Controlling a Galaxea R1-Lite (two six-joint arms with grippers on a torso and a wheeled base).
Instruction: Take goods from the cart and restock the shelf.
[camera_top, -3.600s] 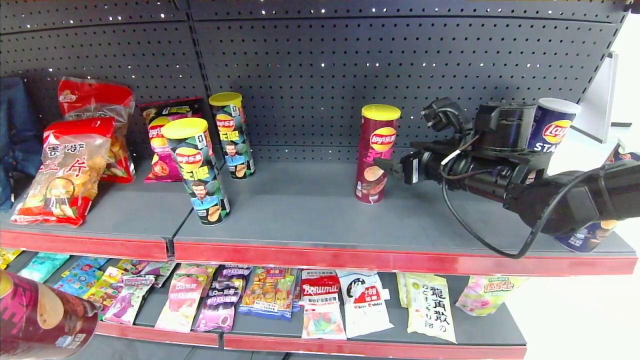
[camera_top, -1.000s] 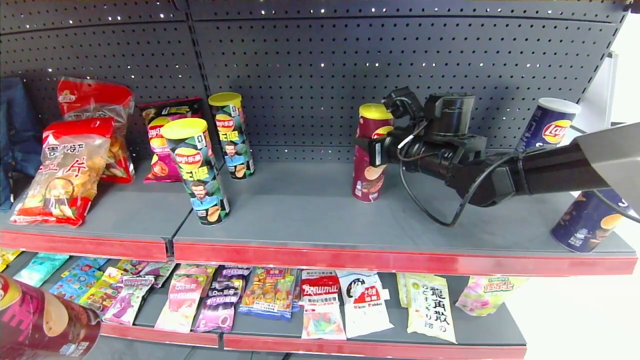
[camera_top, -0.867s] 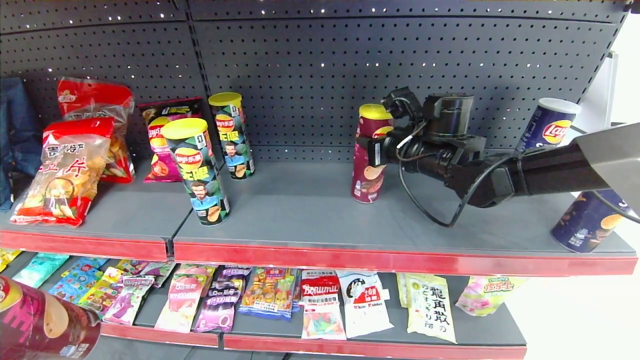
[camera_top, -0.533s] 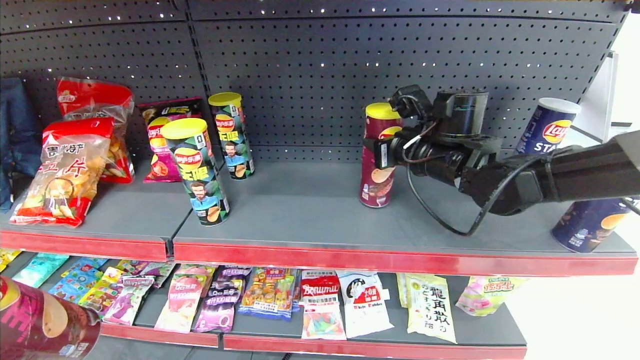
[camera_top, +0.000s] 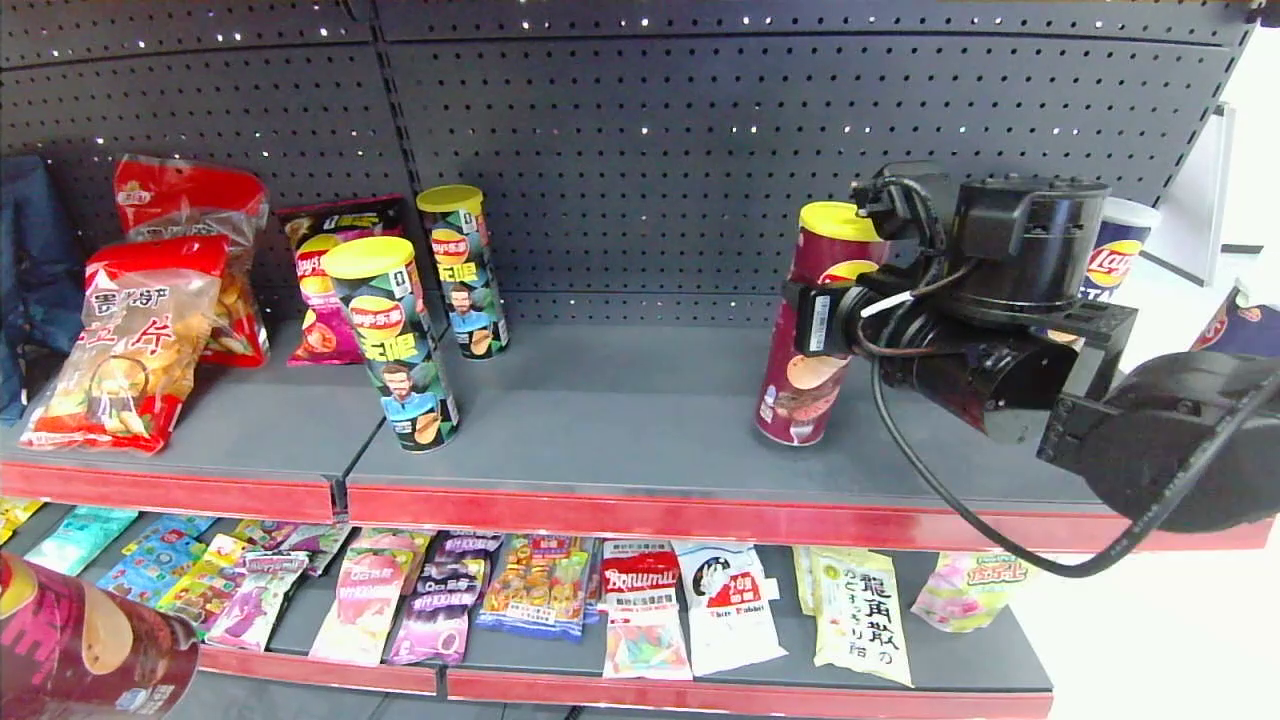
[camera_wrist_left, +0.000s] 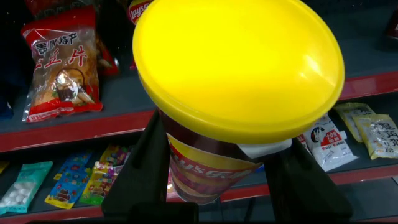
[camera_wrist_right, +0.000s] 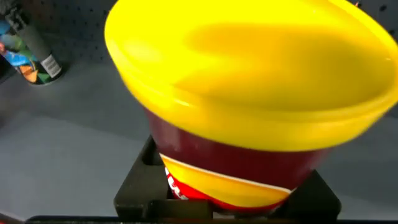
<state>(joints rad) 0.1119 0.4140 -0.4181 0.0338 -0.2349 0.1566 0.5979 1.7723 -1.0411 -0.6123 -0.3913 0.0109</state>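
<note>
The right hand (camera_top: 818, 322) clasps a tilted maroon cardboard chip can with yellow lid (camera_top: 803, 395) at the grey upper shelf (camera_top: 620, 420); the left hand (camera_wrist_left: 221, 186) holds another maroon yellow-lidded can (camera_wrist_left: 236, 62).

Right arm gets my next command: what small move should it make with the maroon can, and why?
Probably tip the maroon can upright and ease its base flat onto the upper shelf before opening. The right gripper is shut on it mid-body, the can appears to lean, and I cannot tell whether its base is down. Released like this, it may topple.
</note>
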